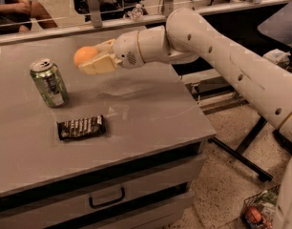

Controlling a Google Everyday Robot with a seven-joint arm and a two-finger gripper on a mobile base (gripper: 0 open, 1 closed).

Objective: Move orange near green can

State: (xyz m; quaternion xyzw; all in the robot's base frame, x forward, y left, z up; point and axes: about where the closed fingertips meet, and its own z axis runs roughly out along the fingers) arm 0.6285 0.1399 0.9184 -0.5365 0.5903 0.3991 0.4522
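Observation:
The orange point(84, 55) is held in my gripper point(91, 58), lifted above the grey table top point(146, 109). My gripper's cream fingers point(99, 65) are shut on the fruit, one above and one below it. The green can point(49, 82) stands upright on the table's left part, a short way left of and below the orange. My white arm point(222, 56) reaches in from the right.
A flat dark snack-bar wrapper point(82, 127) lies on the table in front of the can. A rail point(136, 23) runs along the far edge, with a person seated behind it point(17, 8). A drawer handle point(106, 199) shows below. A basket point(258, 211) sits on the floor at the right.

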